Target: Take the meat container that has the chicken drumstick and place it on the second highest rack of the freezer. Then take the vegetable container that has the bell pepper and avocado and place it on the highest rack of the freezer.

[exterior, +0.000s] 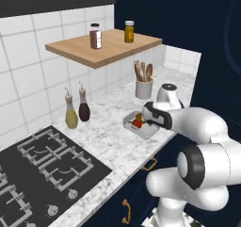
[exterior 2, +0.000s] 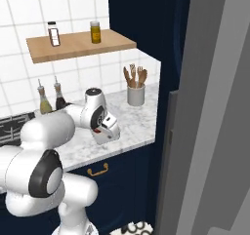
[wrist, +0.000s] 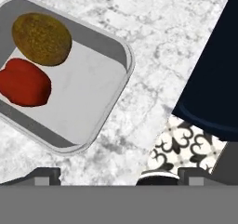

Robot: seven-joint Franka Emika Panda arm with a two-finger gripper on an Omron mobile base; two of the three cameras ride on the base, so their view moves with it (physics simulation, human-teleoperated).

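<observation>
Marble-patterned counter (wrist: 153, 42) lies under the gripper (wrist: 119, 174), whose two dark fingertips stand spread wide at the near edge of the hand view, pinching nothing. Just beyond and to the left of them sits the vegetable container (wrist: 100, 90), a shallow grey tray with rounded corners and a thin raised rim, resting flat near the counter's front edge; in the left base view the same tray (exterior: 148, 129) shows partly behind the hand. It looks stiff and light, so it should lift without flexing, but its walls appear smooth and could slide between the pads if pinched weakly. The near right rim is the closest bare stretch, and straddling that wall, one finger inside and one outside, seems the soundest hold. Farther in, toward the tray's far left end, the bell pepper (wrist: 23, 86) and the avocado (wrist: 42, 38) lie side by side, touching or nearly so. Both are rounded and loose, likely to roll, and their weight sits away from the near rim, so the tray may tip unless carried level. Farthest back, a utensil holder (exterior: 144, 87) stands by the tiled wall.
</observation>
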